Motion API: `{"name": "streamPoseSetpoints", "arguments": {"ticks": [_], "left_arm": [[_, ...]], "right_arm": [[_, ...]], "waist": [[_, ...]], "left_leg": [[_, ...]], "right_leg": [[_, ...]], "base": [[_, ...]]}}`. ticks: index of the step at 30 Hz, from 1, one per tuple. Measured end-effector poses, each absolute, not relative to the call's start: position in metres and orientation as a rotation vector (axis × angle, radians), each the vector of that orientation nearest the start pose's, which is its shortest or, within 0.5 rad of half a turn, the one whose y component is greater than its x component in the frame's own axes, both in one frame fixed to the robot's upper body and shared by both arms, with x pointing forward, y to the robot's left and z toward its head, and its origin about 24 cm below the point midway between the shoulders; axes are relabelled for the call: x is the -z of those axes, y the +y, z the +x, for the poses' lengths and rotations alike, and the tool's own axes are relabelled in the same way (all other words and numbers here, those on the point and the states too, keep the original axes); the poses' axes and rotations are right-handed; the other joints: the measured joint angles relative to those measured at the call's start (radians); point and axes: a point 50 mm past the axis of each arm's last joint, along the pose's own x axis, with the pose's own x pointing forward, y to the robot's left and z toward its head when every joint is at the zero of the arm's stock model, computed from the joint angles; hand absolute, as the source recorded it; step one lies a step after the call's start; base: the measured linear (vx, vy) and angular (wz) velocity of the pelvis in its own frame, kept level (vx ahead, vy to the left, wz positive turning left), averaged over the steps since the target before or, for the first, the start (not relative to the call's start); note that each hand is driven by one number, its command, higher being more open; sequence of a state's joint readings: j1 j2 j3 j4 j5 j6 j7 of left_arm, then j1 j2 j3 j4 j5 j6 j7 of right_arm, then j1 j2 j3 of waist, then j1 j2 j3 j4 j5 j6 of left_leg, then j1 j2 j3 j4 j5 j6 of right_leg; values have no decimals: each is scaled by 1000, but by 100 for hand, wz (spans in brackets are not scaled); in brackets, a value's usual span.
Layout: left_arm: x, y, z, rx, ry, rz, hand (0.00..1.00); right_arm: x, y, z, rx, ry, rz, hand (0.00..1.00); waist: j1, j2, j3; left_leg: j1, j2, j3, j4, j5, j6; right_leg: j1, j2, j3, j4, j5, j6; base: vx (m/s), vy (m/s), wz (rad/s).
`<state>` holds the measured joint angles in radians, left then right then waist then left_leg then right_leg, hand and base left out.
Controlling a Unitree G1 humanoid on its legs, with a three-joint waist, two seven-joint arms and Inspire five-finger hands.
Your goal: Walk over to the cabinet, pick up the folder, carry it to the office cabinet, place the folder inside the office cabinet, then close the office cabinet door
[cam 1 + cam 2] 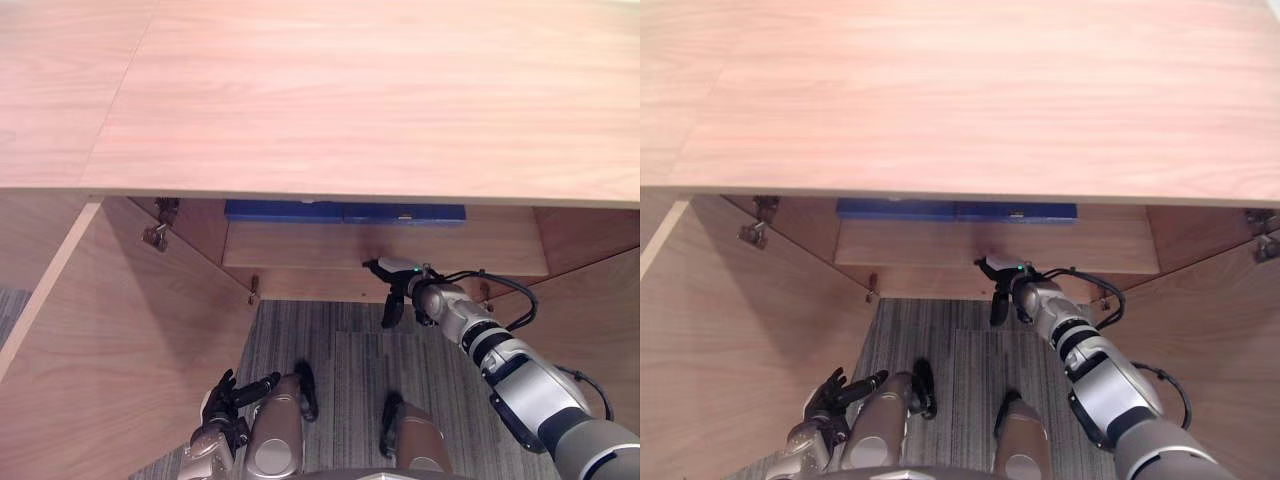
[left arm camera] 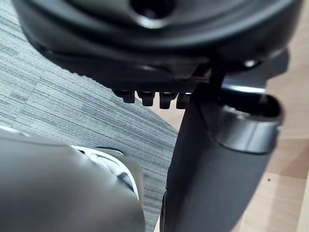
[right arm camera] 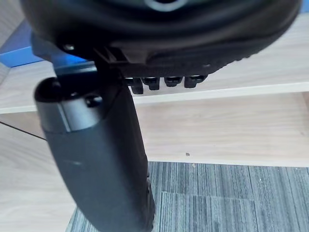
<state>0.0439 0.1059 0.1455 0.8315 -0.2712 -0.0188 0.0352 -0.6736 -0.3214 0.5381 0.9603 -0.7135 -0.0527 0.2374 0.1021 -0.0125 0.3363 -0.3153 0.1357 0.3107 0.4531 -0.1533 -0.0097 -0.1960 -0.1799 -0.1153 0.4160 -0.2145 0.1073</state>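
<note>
A flat blue folder [image 1: 340, 212] lies on the shelf [image 1: 300, 248] inside the open office cabinet, mostly hidden under the cabinet's wooden top [image 1: 350, 90]. A blue corner of the folder [image 3: 19, 50] shows past the thumb in the right wrist view. My right hand [image 1: 398, 285] is stretched out just in front of the shelf's front edge, below the folder and apart from it, open and holding nothing. My left hand [image 1: 228, 400] hangs low at my left side above the carpet, open and empty.
The cabinet's left door [image 1: 120, 340] stands swung open toward me, with a metal hinge [image 1: 158, 232] at its top. The right door [image 1: 600, 300] is open too. Grey striped carpet [image 1: 340, 340] lies between the two doors.
</note>
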Motion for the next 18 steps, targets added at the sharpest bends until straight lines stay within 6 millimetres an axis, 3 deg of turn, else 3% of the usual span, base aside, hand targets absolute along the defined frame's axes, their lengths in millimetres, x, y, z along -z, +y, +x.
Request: {"name": "streamPoseSetpoints", "arguments": {"ticks": [5,9,11,12,13,15,17,18], "left_arm": [[130,218,151,-311,838,-151,100],[134,224,143,-288,883,-69,100],[138,218,139,-281,900,-55,100],[142,211,136,-280,924,-53,100],[145,202,135,-265,940,-44,100],[145,192,138,-214,939,25,100],[145,180,140,-106,925,160,100],[146,178,140,-82,922,185,100]], "right_arm": [[25,-157,320,-701,460,-1273,100],[71,-174,271,-680,629,-1066,100],[87,-186,252,-565,704,-899,100],[98,-194,238,-432,757,-748,100],[108,-204,223,-257,805,-573,100],[123,-210,197,-38,876,-344,100],[148,-212,144,221,1009,-94,100],[152,-212,131,270,1041,-46,100]], "waist": [[-19,-21,-19],[-29,-43,-78],[-39,-38,-97],[-58,-18,-122],[-80,-5,-141],[-106,-9,-163],[-123,-20,-222],[-129,-24,-232]], "left_leg": [[50,16,-11,-45,17,-15],[70,51,-29,0,2,-38],[91,27,-156,-1,-10,-58],[109,15,-239,-24,-32,-87],[141,8,-256,-72,-47,-85],[170,-6,-224,-126,-31,-72],[216,-23,-157,-219,0,-74],[230,-29,-140,-248,11,-75]], "right_leg": [[87,34,-17,-118,54,0],[114,85,65,-201,129,-1],[115,93,133,-220,154,0],[111,101,166,-244,176,3],[108,102,191,-270,200,8],[105,87,217,-294,222,17],[82,77,272,-324,254,16],[73,78,288,-327,260,17]], "base": [[72,-47,0],[34,20,-59],[-10,29,-107],[-2,58,-101],[-12,84,-90],[-100,94,-64],[-129,56,-84],[-86,14,-90]]}}
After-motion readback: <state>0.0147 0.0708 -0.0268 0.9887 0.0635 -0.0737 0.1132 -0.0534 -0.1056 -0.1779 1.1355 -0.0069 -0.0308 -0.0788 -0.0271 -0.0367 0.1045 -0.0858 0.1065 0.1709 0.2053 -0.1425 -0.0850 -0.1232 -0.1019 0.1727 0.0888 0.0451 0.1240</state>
